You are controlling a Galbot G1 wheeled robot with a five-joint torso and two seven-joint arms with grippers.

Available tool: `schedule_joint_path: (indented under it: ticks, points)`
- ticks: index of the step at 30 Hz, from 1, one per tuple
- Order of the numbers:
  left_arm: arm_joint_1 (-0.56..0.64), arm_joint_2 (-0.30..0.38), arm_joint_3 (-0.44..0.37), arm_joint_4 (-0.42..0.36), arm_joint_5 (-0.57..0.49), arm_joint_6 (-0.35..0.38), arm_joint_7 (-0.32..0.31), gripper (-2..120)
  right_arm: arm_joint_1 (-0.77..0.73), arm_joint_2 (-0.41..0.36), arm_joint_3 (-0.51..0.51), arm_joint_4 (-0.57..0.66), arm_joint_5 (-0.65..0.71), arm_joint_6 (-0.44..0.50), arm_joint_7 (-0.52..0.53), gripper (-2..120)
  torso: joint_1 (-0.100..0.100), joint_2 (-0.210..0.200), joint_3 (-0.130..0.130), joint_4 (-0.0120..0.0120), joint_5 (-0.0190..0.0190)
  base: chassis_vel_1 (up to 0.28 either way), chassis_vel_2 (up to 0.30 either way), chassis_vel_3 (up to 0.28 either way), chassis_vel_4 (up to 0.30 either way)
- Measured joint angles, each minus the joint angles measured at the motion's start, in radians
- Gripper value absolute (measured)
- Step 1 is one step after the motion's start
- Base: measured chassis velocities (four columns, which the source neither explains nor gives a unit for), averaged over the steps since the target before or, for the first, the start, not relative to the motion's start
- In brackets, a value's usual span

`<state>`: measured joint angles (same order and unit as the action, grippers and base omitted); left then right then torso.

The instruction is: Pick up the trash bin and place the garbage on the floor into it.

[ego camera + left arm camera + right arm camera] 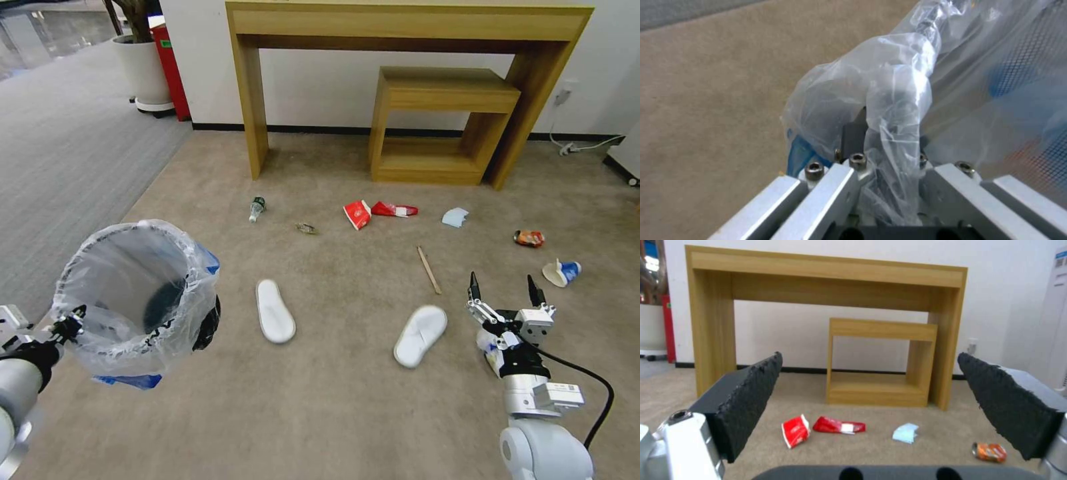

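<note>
Bin [175, 303] liner was crinkly clear glossy plastic. Beside it, floor [333, 400] was matt short-pile carpet. Beyond bin, desk [407, 27] looked smooth wood-grain. Right gripper [503, 288] pads were rough black.

A tall wooden table [407, 27] straddles a smaller one [440, 123] against the white wall [320, 87].

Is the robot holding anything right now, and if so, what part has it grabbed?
The left gripper holds the trash bin off the floor, pinching its bag-covered rim. The right gripper is open and empty.
</note>
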<state>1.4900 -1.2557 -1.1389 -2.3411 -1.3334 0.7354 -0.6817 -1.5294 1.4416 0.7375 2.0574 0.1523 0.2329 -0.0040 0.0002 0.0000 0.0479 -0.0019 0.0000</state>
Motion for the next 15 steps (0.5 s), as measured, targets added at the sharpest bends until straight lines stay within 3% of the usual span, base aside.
schedule_joint_path:
  ticks: [15]
  points:
    - [0.005, -0.004, -0.006, -0.008, 0.004, 0.0, -0.003, 0, 0.001, -0.011, -0.005, 0.004, 0.005, 0.003, 0.016, 100, 0.0, 0.0, 0.0, 0.0, 0.0, -0.223, 0.223, 0.218, -0.227]
